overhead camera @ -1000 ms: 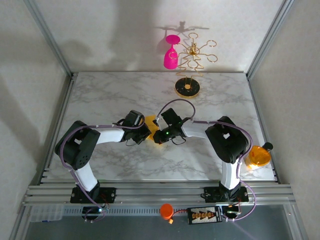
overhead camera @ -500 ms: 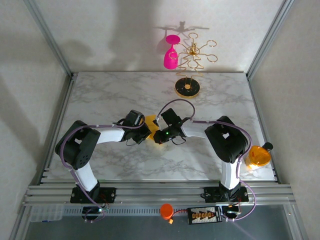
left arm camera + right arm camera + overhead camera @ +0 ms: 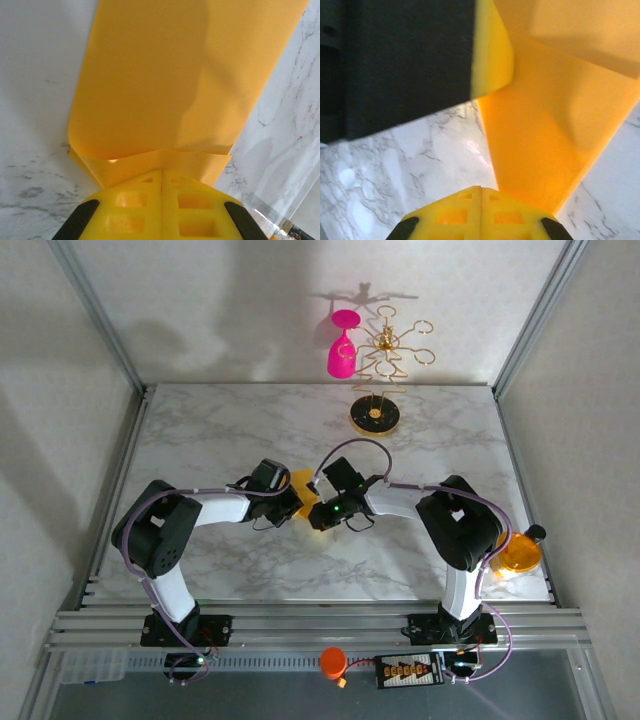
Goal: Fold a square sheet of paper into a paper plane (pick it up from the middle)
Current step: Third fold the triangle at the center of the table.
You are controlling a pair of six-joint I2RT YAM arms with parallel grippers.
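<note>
**Two pincers shut, tip to tip over one sheet**

Both pincers meet mid-table. The left pincer (image 3: pixel 161 172) has its yellow fingers pressed together, and the square sheet of paper (image 3: pixel 175 75) starts right at its tips. The sheet lies on the marble table (image 3: pixel 200 430) with its near edge curled back over itself just ahead of those tips. The right pincer (image 3: pixel 481 189) is likewise closed. The same sheet reaches its tips from ahead and to the right, while the left pincer's dark body and one yellow finger fill the space ahead and to the left. Whether either pair nips a layer cannot be told.

Well beyond both pincers stands a gold stand (image 3: pixel 376 415) with a pink wine glass (image 3: pixel 342 350) hanging from it. An orange disc (image 3: pixel 518 552) lies far to the right pincer's right, half behind that arm's elbow.

Against a second ago, the right arm's elbow has swung slightly outward, covering more of the disc. Both pincers have stayed closed at the same spot.
</note>
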